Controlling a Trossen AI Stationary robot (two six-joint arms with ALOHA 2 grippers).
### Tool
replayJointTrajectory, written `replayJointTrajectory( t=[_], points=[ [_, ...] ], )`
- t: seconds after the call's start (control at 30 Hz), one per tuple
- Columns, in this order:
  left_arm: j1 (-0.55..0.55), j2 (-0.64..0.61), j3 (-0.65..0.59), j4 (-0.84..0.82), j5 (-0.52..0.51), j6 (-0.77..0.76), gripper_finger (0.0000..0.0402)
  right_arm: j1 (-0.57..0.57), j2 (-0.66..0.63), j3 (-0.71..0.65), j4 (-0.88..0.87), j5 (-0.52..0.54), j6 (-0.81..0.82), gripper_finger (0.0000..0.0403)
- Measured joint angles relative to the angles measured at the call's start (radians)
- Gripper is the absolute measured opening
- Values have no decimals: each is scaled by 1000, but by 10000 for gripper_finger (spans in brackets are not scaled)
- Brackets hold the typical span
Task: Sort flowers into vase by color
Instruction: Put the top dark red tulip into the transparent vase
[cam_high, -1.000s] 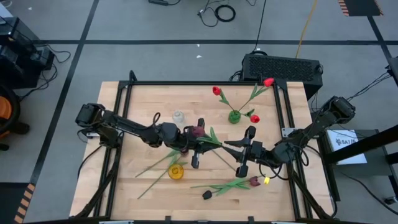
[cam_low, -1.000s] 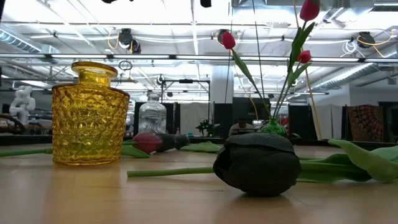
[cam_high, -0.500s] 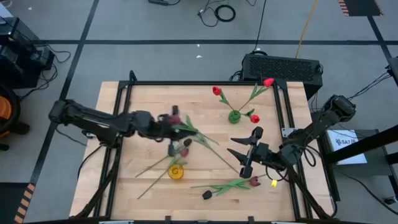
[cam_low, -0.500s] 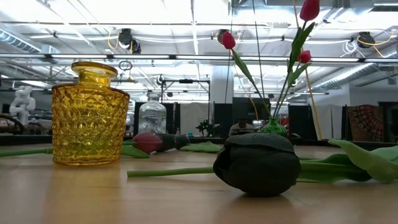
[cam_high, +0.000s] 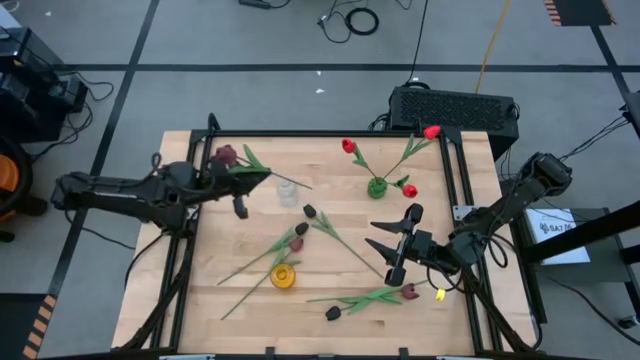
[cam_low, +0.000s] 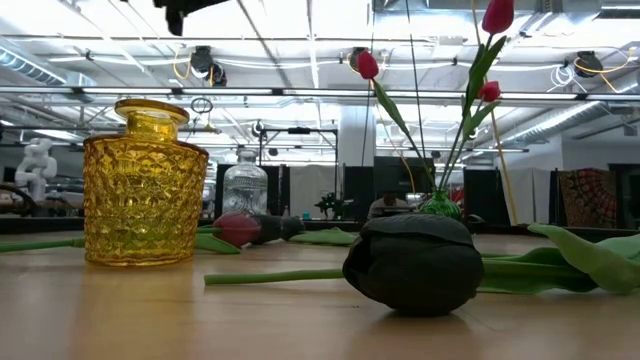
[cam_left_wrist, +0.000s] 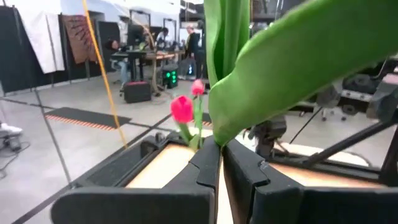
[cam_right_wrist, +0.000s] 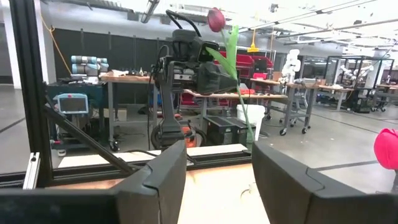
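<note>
Near the table's far left corner, a maroon tulip (cam_high: 228, 155) is held by the left gripper (cam_high: 243, 172), whose fingers are clenched on its stem. The stem's long axis runs roughly along the table's far edge, with the head pointing toward the left corner and the thin stem end reaching past the small clear vase (cam_high: 287, 190) just beside it. In the left wrist view the two fingers (cam_left_wrist: 207, 160) are seen pressed together around broad green leaves (cam_left_wrist: 292, 56).

On the far right part of the table, a green vase (cam_high: 377, 187) is seen holding three red tulips (cam_high: 348, 146) that fan outward. Toward the middle, three dark tulips (cam_high: 299, 231) lie crossed on the wood, two stems slanting toward the near left and one toward the near right. A yellow vase (cam_high: 283, 276) stands well in from the near edge, touching one of those stems. More tulips (cam_high: 333, 312) lie near the right front, stems pointing along the table edge.

The right gripper (cam_high: 393, 247) is positioned above the table's right half with its fingers spread wide and nothing between them.
</note>
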Motion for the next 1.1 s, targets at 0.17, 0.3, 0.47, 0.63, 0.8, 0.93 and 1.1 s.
replayJointTrajectory(
  t=[0.17, 0.3, 0.47, 0.63, 0.8, 0.93, 1.1],
  points=[
    [17, -71, 0, -109, 0, -18, 17, 0, 0, 0, -14, 0, 1, 173],
    [40, -116, 0, -199, 0, -25, 17, -1, 0, 0, -26, 1, 4, 173],
    [77, -159, 0, -315, 0, -48, 17, -1, 0, 0, -29, 1, 25, 171],
    [88, -180, 0, -347, 0, -51, 17, -1, 0, 0, -29, 1, 22, 171],
    [111, -182, 0, -361, -5, -45, 17, -1, 0, 0, -30, 1, 7, 171],
    [133, -173, 0, -362, -11, -45, 17, -1, 0, 0, -30, 1, 8, 171],
    [138, -144, 0, -361, -15, -46, 17, -1, 0, 0, -30, 1, 13, 171]
  ],
)
